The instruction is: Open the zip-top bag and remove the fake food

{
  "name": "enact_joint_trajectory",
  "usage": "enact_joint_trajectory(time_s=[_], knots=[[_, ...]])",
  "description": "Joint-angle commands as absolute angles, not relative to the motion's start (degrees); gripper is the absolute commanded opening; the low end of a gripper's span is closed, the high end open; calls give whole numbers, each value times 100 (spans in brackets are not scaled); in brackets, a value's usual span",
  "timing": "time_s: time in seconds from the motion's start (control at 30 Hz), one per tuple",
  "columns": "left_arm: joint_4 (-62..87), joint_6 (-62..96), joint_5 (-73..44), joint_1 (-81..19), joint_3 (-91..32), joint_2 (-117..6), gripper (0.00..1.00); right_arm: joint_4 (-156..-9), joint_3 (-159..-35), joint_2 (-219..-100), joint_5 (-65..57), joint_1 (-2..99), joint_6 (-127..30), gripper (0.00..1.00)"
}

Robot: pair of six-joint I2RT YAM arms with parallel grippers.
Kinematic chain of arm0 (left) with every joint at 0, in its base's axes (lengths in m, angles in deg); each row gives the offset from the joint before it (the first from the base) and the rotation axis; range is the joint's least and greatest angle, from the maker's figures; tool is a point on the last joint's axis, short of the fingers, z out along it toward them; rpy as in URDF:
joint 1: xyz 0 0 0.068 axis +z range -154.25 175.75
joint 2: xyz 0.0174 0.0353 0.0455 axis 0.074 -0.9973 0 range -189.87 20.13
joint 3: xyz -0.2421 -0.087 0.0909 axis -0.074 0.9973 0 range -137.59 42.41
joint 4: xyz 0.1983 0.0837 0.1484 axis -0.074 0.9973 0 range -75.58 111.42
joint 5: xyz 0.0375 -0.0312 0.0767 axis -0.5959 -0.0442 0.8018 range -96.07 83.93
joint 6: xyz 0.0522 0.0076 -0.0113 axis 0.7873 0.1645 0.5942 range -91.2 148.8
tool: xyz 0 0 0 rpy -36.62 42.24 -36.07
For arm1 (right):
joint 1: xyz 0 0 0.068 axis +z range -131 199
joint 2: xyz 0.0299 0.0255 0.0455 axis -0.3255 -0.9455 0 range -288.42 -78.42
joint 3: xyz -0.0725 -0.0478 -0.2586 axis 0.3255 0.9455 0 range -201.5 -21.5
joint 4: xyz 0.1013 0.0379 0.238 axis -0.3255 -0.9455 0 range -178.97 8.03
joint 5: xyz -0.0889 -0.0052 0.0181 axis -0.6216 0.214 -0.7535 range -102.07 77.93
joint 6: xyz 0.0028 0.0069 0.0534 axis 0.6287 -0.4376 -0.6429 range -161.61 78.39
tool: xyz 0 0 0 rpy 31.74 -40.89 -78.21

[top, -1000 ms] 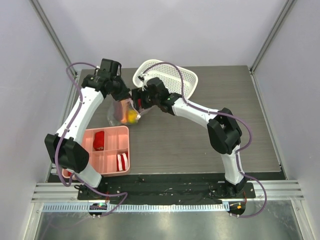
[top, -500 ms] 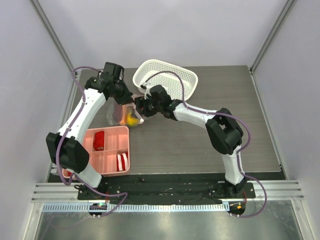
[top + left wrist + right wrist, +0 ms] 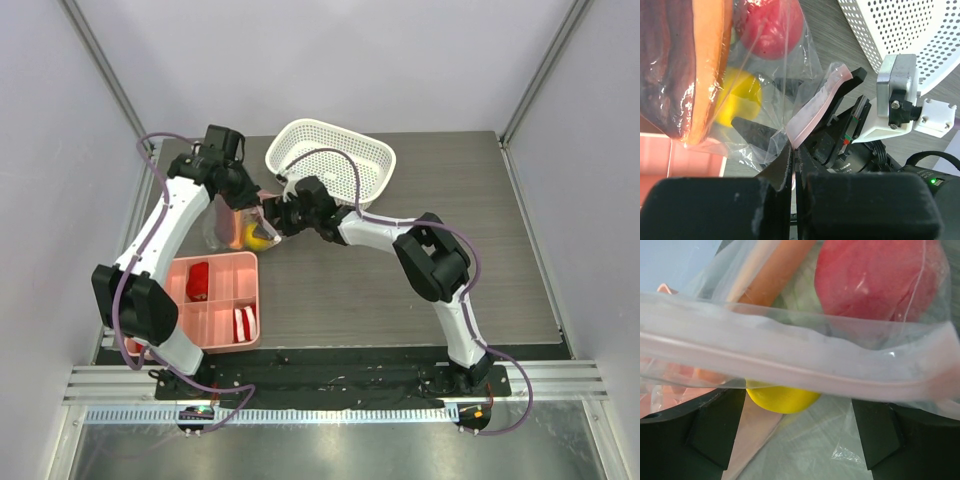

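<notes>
The zip-top bag (image 3: 226, 232) hangs at the table's back left, clear and crinkly, with a pink zip strip (image 3: 812, 107). My left gripper (image 3: 246, 197) (image 3: 792, 150) is shut on that strip's end. The fake food shows through the film: a red round fruit (image 3: 772, 25) (image 3: 880, 275), a yellow fruit (image 3: 742, 95) (image 3: 780, 397) and an orange-brown wedge (image 3: 707, 65). My right gripper (image 3: 268, 218) (image 3: 797, 440) stands open at the bag's mouth, its black fingers (image 3: 715, 432) wide apart with film between them and the yellow fruit just beyond their tips.
A white mesh basket (image 3: 335, 160) (image 3: 905, 30) stands right behind the two grippers. A pink tray (image 3: 222, 270) with a red piece (image 3: 198, 281) and a red-white piece (image 3: 243, 322) lies in front of the bag, near the left arm's base.
My right gripper has pushed left toward the bag's mouth and its jaws have spread wider. The left gripper kept its hold, and the bag hangs a little lower.
</notes>
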State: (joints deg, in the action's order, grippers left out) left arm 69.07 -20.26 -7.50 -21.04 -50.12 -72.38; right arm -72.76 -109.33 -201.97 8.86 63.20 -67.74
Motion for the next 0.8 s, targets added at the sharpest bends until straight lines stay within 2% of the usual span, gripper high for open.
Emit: enact_joint_trajectory(time_s=[0.0, 0.17, 0.43, 0.6, 0.77], knots=[[6654, -2130, -1337, -2411, -5286, -7180, 0, -6335, -10755, -20226, 648, 6531, -6569, 91], [6697, -2086, -1311, -2437, -5444, -7180, 0, -6562, -10658, -19858, 164, 6505, -6482, 91], [6653, -2113, -1355, -2455, -5533, -7303, 0, -6317, -10289, -19663, 841, 6382, -6253, 91], [7100, -1963, -731, -2446, -5260, -7408, 0, -6352, -10534, -19909, 1087, 6408, -6165, 92], [7146, -1840, -651, -2446, -5058, -7427, 0, -6283, -10728, -20366, 243, 6444, -6024, 95]])
